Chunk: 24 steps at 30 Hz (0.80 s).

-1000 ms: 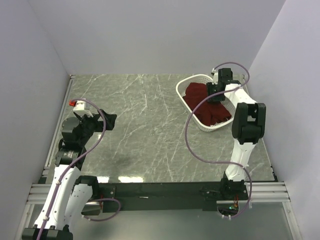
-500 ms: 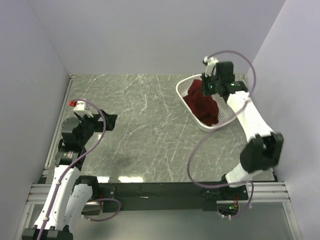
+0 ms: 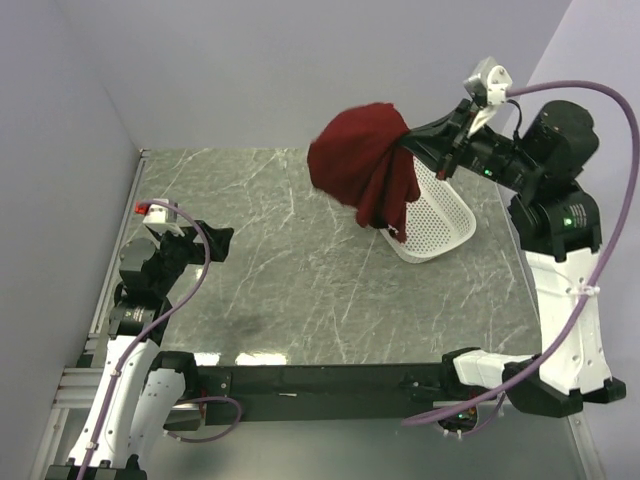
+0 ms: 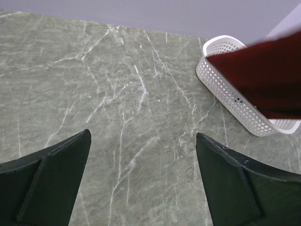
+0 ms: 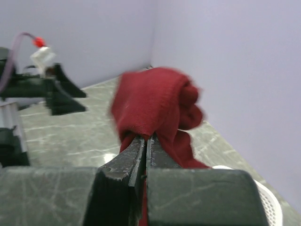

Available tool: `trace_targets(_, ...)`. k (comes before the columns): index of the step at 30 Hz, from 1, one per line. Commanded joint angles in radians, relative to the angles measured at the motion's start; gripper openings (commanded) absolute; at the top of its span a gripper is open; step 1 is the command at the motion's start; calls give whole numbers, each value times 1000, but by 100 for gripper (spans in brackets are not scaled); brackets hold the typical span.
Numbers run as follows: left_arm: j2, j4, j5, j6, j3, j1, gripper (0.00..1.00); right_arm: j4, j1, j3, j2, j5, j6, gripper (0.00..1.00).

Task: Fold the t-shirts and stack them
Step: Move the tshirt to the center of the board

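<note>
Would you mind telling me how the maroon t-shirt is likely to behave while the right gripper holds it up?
Probably floppy: the t-shirt hangs bunched and drooping from the right gripper, which is shut on one small fold. It is likely light, since that pinch alone lifts the whole bundle. It may well land crumpled rather than flat.

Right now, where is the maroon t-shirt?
In the top view the maroon t-shirt hangs bunched in the air toward the far right, pinched in the right gripper, over the left side of the white basket.
</note>
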Motion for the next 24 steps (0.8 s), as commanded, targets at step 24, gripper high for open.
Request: trace_targets(24, -5, 55, 9, 12, 5, -2, 99, 169, 134, 84, 65, -172, 252, 0)
